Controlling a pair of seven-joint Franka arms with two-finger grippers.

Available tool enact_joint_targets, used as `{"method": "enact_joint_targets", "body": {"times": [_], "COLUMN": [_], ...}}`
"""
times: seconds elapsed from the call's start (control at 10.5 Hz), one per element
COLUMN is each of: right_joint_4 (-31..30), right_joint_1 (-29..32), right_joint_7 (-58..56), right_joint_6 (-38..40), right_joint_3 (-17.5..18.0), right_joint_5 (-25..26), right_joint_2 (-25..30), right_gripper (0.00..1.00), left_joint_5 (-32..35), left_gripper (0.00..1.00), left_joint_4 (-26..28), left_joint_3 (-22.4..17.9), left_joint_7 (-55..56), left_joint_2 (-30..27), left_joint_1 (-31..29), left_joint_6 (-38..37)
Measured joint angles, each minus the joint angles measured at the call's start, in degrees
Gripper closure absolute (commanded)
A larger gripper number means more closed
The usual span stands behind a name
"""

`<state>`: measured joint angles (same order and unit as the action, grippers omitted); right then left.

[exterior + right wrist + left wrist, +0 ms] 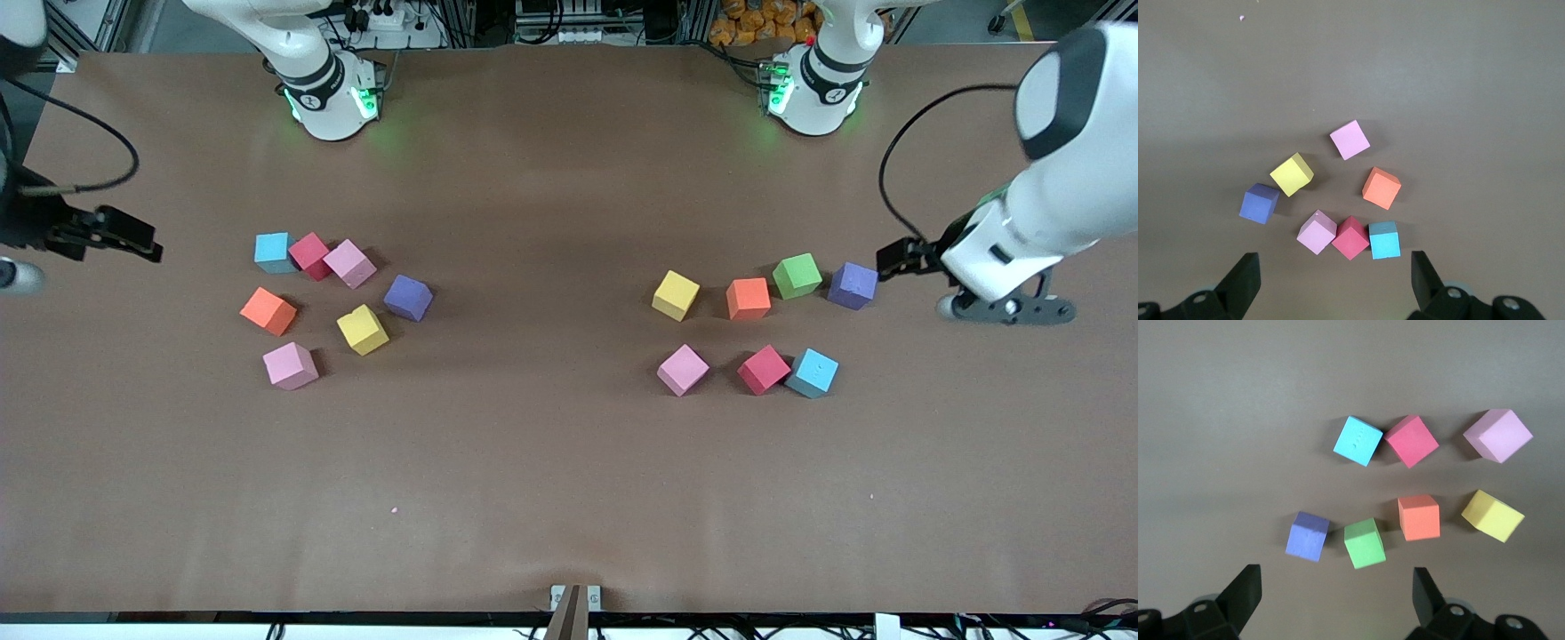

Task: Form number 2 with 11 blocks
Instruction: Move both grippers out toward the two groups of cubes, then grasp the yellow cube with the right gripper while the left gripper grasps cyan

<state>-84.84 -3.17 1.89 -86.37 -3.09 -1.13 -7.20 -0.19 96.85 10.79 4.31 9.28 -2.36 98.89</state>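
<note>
Several blocks lie loose in two clusters on the brown table. Toward the left arm's end are yellow (676, 295), orange (748, 299), green (797, 276), purple (853, 285), pink (683, 370), red (763, 370) and blue (812, 372). My left gripper (900, 258) (1336, 587) hangs open and empty beside the purple one (1307, 535). Toward the right arm's end are blue (272, 252), red (310, 255), pink (349, 263), purple (408, 297), orange (268, 311), yellow (363, 329) and pink (290, 365). My right gripper (116, 233) (1335, 267) hangs open and empty beside that cluster. No number 2 is in view.
Both robot bases (329, 98) (813, 93) stand along the table's edge farthest from the front camera. Bare brown tabletop (551, 444) stretches between the two clusters and toward the front camera. A black cable (898, 151) loops by the left arm.
</note>
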Motion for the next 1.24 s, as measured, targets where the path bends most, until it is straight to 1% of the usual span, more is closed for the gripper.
{"method": "enact_joint_targets", "body": {"times": [0.19,0.38,0.67,0.86,1.05,1.24], "right_joint_4": [-1.0,-1.9,-11.7,-16.6,-21.1,-27.7], "right_joint_1": [-1.1,-1.9,-2.3,-3.2,-6.0,-9.3], "right_joint_7": [0.0,0.0,0.0,-2.3,-4.6,-7.6], "right_joint_6": [-3.3,-5.8,-16.8,-20.8,-26.9,-37.1], "right_joint_3": [0.1,0.1,0.1,0.3,0.4,0.5], "right_joint_5": [0.0,0.0,0.0,-0.3,-0.9,-0.9], "right_joint_2": [-3.3,-5.4,-6.0,-6.2,-6.2,-6.6], "right_gripper": [0.0,0.0,0.0,0.0,0.0,0.0], "left_joint_5": [0.1,0.4,5.6,8.3,8.4,8.4], "left_gripper": [0.0,0.0,0.0,0.0,0.0,0.0], "left_joint_4": [0.3,0.4,0.3,0.3,0.4,0.3], "left_joint_3": [0.1,0.1,0.2,0.3,0.4,0.8], "left_joint_7": [-0.2,-0.5,-0.7,-4.3,-7.6,-9.1], "left_joint_2": [5.8,11.0,16.4,19.0,21.4,23.1], "left_joint_1": [0.1,0.2,1.7,2.6,2.7,2.4], "left_joint_6": [5.4,10.8,14.7,16.9,19.6,21.5]}}
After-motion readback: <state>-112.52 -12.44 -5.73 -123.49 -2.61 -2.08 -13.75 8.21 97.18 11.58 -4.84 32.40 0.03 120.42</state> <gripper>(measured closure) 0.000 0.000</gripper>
